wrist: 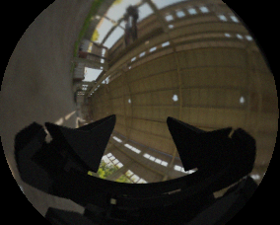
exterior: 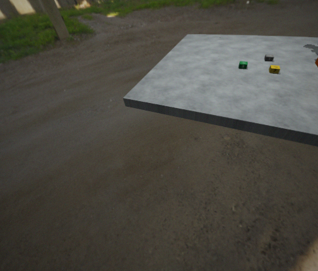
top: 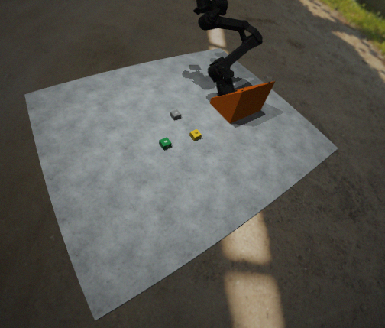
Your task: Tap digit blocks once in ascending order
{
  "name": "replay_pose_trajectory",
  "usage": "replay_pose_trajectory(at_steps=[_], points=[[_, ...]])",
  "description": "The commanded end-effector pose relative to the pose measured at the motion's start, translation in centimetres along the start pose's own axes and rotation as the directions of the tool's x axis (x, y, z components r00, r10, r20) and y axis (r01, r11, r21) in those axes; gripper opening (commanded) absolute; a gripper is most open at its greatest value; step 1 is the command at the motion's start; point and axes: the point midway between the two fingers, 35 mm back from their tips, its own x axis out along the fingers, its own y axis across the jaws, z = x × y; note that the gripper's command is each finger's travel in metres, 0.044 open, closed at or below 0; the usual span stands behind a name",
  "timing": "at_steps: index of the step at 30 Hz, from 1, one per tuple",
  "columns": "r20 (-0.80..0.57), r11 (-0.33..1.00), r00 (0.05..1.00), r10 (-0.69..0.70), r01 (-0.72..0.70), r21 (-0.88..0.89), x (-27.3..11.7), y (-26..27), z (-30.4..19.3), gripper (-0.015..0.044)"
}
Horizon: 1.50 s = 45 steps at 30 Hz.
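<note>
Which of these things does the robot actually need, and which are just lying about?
Needed:
- grey block
- yellow block
- green block
- gripper, jaws open, holding nothing

Just there:
- orange wedge-shaped panel
- wooden post

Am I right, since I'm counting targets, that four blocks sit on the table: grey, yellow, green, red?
Not quite: the top view shows three blocks on the table: grey block, yellow block and green block. There is no red one.
</note>
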Motion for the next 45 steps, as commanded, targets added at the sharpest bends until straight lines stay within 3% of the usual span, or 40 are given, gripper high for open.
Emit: replay_pose_trajectory(at_steps=[1, 7, 12, 19, 23, 26, 31, 34, 37, 41, 45], points=[[0.008, 1.000, 1.000, -0.001, 0.001, -0.005, 0.0, -0.1, 0.3, 0.0400], [0.256, 0.991, 0.966, -0.041, 0.072, -0.112, -0.3, -1.8, 7.4, 0.0400], [0.630, 0.927, 0.765, -0.137, 0.323, -0.191, -3.8, -5.7, 18.2, 0.0400], [0.922, 0.643, 0.274, -0.272, 0.765, -0.038, -13.9, -12.0, 28.1, 0.0400], [0.952, 0.361, -0.044, -0.304, 0.919, 0.158, -21.0, -14.9, 30.5, 0.0400], [0.913, 0.093, -0.283, -0.294, 0.942, 0.322, -26.6, -16.6, 30.9, 0.0400], [0.748, -0.410, -0.637, -0.188, 0.743, 0.529, -35.5, -17.9, 29.1, 0.0400], [0.605, -0.688, -0.794, -0.063, 0.474, 0.550, -40.0, -17.6, 26.8, 0.0400], [0.454, -0.881, -0.885, 0.103, 0.131, 0.455, -43.4, -16.6, 24.0, 0.0400], [0.281, -0.933, -0.891, 0.358, -0.324, 0.158, -45.7, -14.3, 20.3, 0.0400], [0.184, -0.770, -0.795, 0.579, -0.607, -0.198, -45.8, -12.2, 17.7, 0.0400]])
